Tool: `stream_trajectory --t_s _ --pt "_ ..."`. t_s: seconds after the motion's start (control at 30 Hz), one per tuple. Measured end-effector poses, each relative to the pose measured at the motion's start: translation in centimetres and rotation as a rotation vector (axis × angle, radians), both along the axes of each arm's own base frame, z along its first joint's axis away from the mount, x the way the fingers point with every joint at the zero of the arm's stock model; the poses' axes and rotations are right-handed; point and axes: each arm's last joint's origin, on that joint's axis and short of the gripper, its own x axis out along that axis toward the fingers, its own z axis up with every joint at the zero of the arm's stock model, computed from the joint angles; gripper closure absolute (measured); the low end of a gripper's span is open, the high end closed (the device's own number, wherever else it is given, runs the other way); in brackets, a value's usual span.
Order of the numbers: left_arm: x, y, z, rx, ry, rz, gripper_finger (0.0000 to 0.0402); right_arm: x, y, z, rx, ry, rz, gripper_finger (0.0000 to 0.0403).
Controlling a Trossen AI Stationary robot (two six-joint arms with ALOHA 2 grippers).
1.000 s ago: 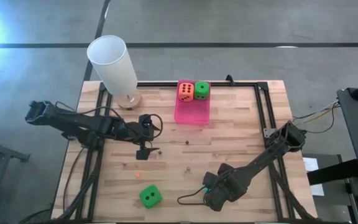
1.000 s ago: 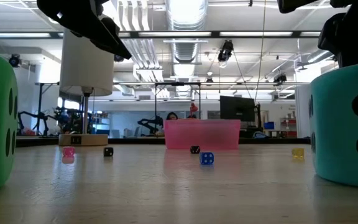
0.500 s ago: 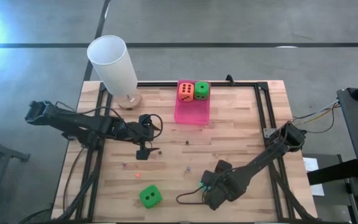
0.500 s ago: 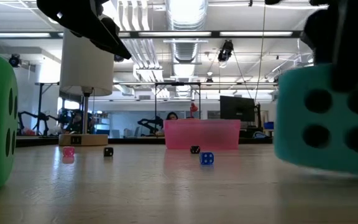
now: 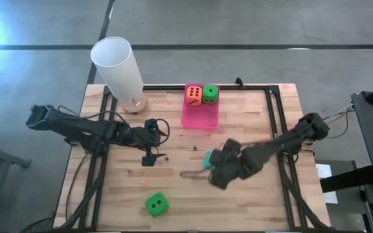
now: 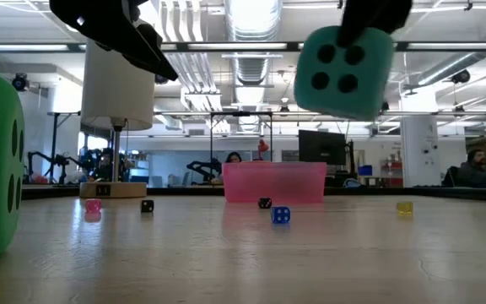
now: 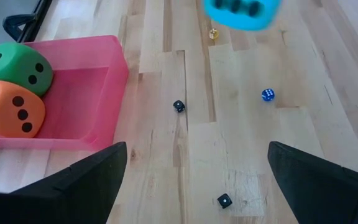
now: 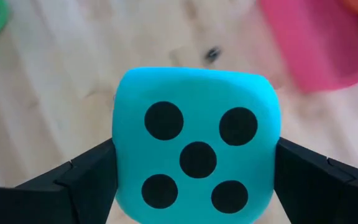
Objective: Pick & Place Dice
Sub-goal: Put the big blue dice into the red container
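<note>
Right wrist view | right gripper (image 8: pixel 194 186) clamping soft teal cube die (image 8: pixel 194 146), airborne | left gripper (image 7: pixel 197 180) waiting open | risk: squashy die possibly slipping short of pink plastic bin (image 5: pixel 199 117)

Teal die (image 6: pixel 344 59) airborne; orange die (image 5: pixel 193 95), green die (image 5: pixel 210 94) binned; second green die (image 5: pixel 155 204) on table.

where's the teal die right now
The teal die is off the table, held in the right hand. In the high view it is right of centre, short of the pink tray with the orange and green dice.
</note>
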Motion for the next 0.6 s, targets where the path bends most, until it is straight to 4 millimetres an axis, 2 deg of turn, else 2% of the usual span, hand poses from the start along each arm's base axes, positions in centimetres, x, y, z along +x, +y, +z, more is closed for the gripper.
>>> stream_trajectory --t_s 0.23,0.6 --pt "0.0 0.0 0.0 -0.002 0.000 0.002 0.0009 -0.4 -6.8 3.2 -0.023 -0.062 -0.082 0.0057" --pt "0.3 0.2 0.5 0.017 -0.045 0.057 0.0009 -0.2 -17.3 4.5 -0.042 -0.076 -0.202 0.0056"
